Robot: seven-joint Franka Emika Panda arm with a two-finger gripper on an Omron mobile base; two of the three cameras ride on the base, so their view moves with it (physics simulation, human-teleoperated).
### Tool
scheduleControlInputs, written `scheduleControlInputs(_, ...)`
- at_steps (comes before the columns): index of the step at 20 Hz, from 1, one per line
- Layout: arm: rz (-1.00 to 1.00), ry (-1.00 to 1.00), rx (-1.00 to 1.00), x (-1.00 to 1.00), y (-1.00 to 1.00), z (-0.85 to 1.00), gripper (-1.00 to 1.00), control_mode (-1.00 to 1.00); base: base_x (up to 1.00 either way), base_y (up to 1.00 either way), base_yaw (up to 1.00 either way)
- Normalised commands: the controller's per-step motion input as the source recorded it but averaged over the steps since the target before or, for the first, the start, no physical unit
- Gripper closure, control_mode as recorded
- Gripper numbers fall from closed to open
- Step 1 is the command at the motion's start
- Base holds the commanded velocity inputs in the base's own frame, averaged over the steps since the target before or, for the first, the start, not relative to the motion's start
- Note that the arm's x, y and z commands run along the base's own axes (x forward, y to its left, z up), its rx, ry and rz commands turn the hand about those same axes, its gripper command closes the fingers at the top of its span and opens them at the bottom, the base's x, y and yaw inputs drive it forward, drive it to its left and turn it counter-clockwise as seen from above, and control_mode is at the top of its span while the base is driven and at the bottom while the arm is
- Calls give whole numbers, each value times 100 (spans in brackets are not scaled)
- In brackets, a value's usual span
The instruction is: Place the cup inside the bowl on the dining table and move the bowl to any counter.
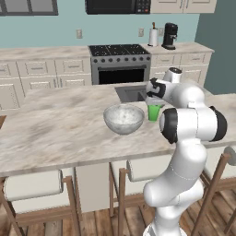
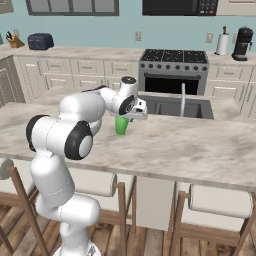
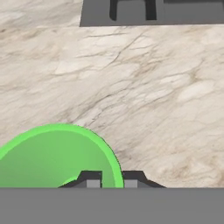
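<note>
1. While the gripper (image 3: pixel 111 179) sits low over the green cup (image 3: pixel 52 157), the hand view shows its two dark fingertips (image 3: pixel 90 178) drawn close together astride the cup's rim, one inside the wall and one outside, so the hand looks closed on the cup.
2. Upright on the dining table (image 1: pixel 55 133), the cup (image 1: pixel 154 112) stands just beside the bowl (image 1: pixel 123 118), between it and the dark sink cut-out (image 1: pixel 131 93); the right base view shows the cup (image 2: pixel 121 125) directly beneath the hand.
3. Judging by its thin wall and small tapered body, the cup is probably light and stiff, likely plastic, so it should lift easily but could swing or tilt on a one-sided rim pinch.
4. Its smooth glossy surface may be slippery; a wall grip needs firm pressure, and a slow carry seems wise.
5. Being wide and open, the bowl gives a generous target, though its speckled glassy look suggests something heavier and breakable, so the cup is best lowered in, not dropped.
6. For the later move to a counter, the bowl's rim looks like the only place narrow enough for these fingers; its weight hanging off one edge would make it tip, so a deep, level hold matters.
</note>
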Motion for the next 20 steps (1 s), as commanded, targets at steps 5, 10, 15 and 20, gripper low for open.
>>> scheduleControlInputs(5,0,-1,0,-1,0,0,100,-100,0,0,0)
scheduleControlInputs(10,0,-5,0,-9,0,6,100,-100,0,0,0)
scheduleControlInputs(15,0,-5,0,-18,0,22,100,-100,0,0,0)
scheduleControlInputs(20,0,-5,0,-26,0,22,100,-100,0,0,0)
